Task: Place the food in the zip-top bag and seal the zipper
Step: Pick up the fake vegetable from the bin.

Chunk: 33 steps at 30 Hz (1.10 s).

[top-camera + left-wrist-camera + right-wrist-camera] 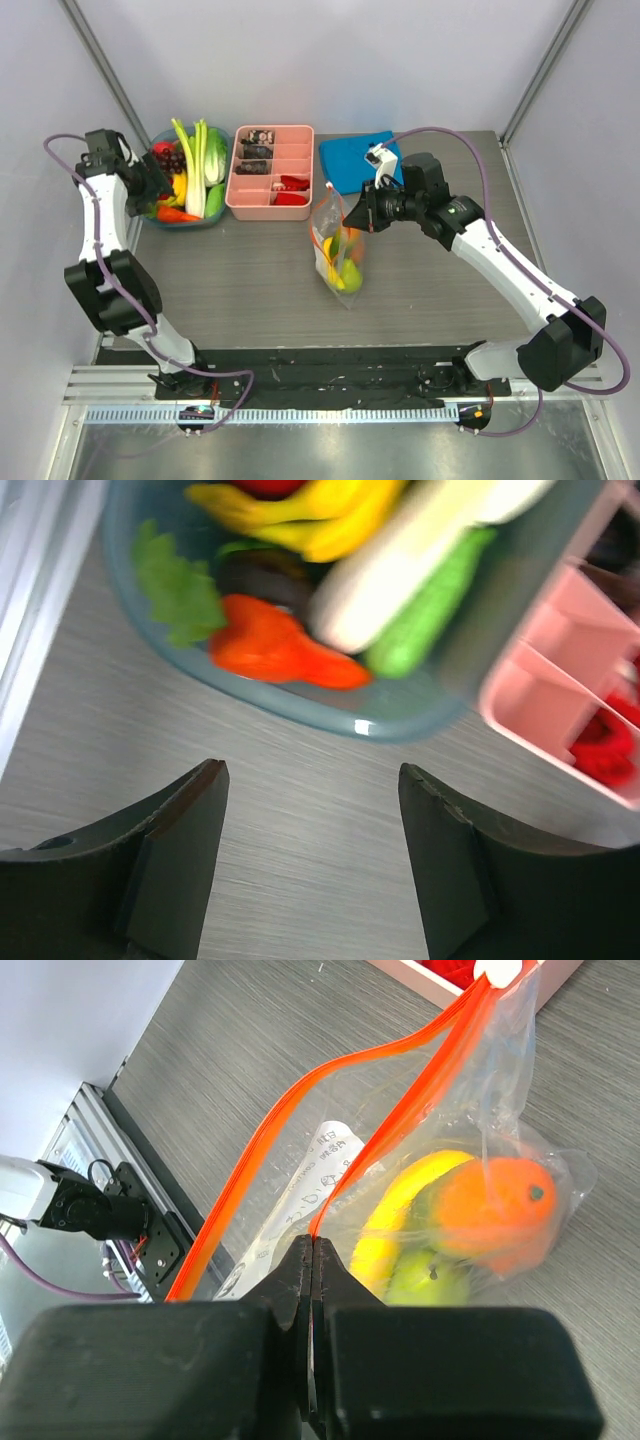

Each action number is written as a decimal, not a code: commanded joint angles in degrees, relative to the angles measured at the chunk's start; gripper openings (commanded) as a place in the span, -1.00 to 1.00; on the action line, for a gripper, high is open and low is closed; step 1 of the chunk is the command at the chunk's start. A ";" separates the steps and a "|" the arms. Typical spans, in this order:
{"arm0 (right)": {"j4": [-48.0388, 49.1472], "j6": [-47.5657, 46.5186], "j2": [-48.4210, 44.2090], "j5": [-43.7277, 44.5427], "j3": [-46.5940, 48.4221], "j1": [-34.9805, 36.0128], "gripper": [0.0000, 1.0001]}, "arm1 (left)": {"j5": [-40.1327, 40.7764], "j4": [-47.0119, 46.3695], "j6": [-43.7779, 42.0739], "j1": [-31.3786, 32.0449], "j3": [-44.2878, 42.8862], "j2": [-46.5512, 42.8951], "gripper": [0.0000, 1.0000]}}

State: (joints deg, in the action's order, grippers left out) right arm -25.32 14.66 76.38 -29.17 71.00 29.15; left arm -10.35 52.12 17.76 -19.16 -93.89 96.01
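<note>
Right gripper (312, 1260): closed tight, fingers meeting on one lip of the zipper (385, 1130). The other lip bows away to the left, so the mouth gapes. The white slider (497, 970) sits at the far end of the strip.

The zip-top bag (340, 250) hangs from that pinch near the middle of the counter (240, 290), just short of the pink tray's near-right corner. Its lower part lies on the counter. Contents counted: three pieces, one yellow banana (400, 1210), one orange piece (495, 1210) and one green pear (425, 1275).

Left gripper (310, 780): spread wide, holding nothing, over bare counter just before the near rim of the bowl (360, 725).

Room: bare counter runs along the whole near edge and the right edge. The far edge is occupied by one bowl in the far-left corner, one pink tray (268, 213) touching or just beside it, and one blue cloth (350, 160) right of centre.

Pose: my right arm reaches diagonally from the near-right corner, with the wrist level and pointing left. My left arm is folded along the left edge, elbow low, forearm rising to the far-left corner.

The bowl holds mixed food: leafy stalks (200, 165), yellow, red, orange and dark pieces. I cannot tell the exact count.
</note>
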 commanded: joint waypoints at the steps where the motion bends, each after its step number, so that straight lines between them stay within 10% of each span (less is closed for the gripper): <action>1: 1.42 -1.56 -0.09 -0.80 1.59 0.12 -0.98 | 9.89 -0.96 4.47 -0.62 -1.38 3.38 0.41; 23: 0.27 -3.05 2.02 0.96 3.35 -0.23 -0.98 | 12.55 -13.09 8.16 -0.18 1.86 12.71 0.22; 33: 0.10 -3.05 2.02 1.48 3.79 -0.41 -0.98 | 9.82 -13.71 8.43 -0.09 1.34 9.65 -0.46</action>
State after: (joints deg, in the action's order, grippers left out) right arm -25.78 12.36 78.50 -28.58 71.96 29.02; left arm 0.12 40.36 25.74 -19.51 -92.14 109.78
